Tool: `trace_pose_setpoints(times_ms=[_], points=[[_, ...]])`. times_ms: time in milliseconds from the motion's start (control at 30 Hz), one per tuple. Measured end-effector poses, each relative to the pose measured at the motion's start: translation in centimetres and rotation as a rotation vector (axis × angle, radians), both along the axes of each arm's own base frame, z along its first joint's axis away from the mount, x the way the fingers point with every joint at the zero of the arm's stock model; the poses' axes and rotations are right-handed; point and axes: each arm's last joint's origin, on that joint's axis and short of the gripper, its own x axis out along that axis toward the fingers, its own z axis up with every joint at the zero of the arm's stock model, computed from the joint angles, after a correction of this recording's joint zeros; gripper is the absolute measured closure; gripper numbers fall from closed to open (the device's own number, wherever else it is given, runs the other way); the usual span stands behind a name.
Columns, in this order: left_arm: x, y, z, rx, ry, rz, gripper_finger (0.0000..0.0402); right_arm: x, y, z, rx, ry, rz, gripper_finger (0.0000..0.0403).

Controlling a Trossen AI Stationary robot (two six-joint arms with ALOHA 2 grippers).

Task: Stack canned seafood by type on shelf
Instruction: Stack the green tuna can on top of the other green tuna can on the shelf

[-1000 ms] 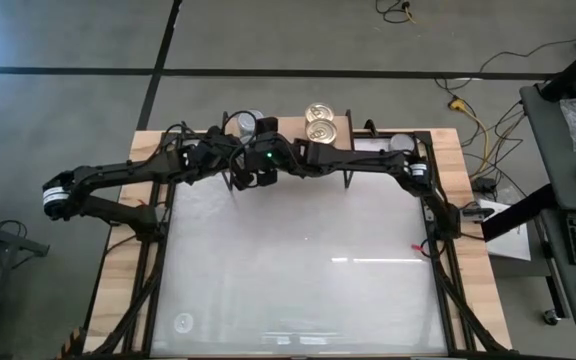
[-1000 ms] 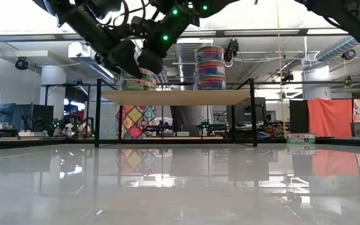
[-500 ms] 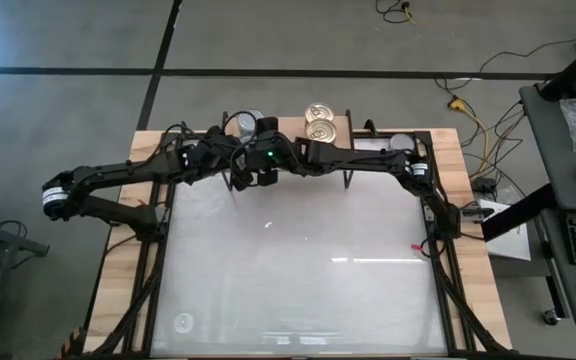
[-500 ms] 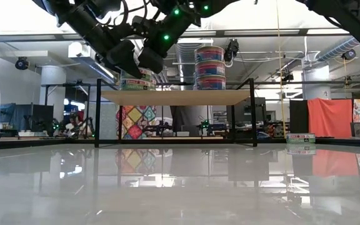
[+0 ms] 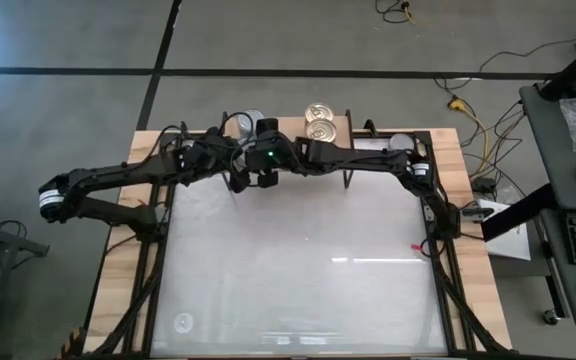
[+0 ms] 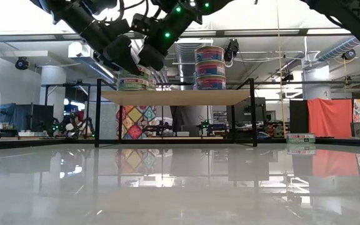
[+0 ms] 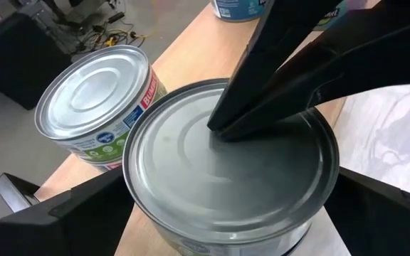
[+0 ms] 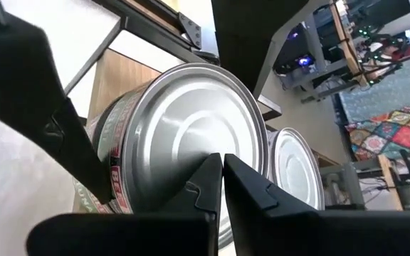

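Observation:
A silver-lidded can (image 7: 226, 171) stands on the light-wood shelf (image 6: 180, 97), near its left end. My left gripper (image 6: 125, 59) is open, with one finger on each side of the can. My right gripper (image 8: 221, 167) is shut, its tips on the can's lid. A second silver-lidded can (image 7: 95, 107) stands on the shelf just behind the first. Gold-lidded cans (image 6: 210, 65) are stacked toward the middle of the shelf. My left gripper has a finger (image 7: 70, 213) close along each side of the can's wall; I cannot tell whether either finger touches it. My right gripper presses its shut fingertips (image 7: 223, 128) on the middle of the can's lid (image 8: 191, 142), slanting down from the table's right. The can stands upright on the shelf.
Another can (image 5: 400, 143) stands on the table at the far right, beside the shelf. The shelf's black legs (image 6: 97, 112) stand at the table's far edge. The white tabletop (image 5: 298, 280) stretches toward the near edge, and both arms cross above the shelf's left half.
Both grippers stay at the can. My right gripper has tipped a little, with its tips still on the lid. The can stands where it was.

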Motion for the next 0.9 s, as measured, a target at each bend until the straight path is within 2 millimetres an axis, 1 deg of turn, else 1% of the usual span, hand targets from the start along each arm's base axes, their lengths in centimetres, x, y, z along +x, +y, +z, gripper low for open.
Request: trace_pose_setpoints(times_ms=[533,733,900], points=[[-0.03,0.02,-0.21,0.007,0.013,0.006,0.0002,0.02,0.04,-0.18,0.02,-0.004,0.008,0.039],[-0.08,0.01,-0.29,-0.015,0.002,0.024,0.0002,0.04,0.04,-0.18,0.022,-0.007,0.01,0.039],[-0.08,-0.06,-0.31,-0.027,0.005,-0.005,0.0002,0.03,0.04,-0.2,0.029,-0.009,0.005,0.039]])
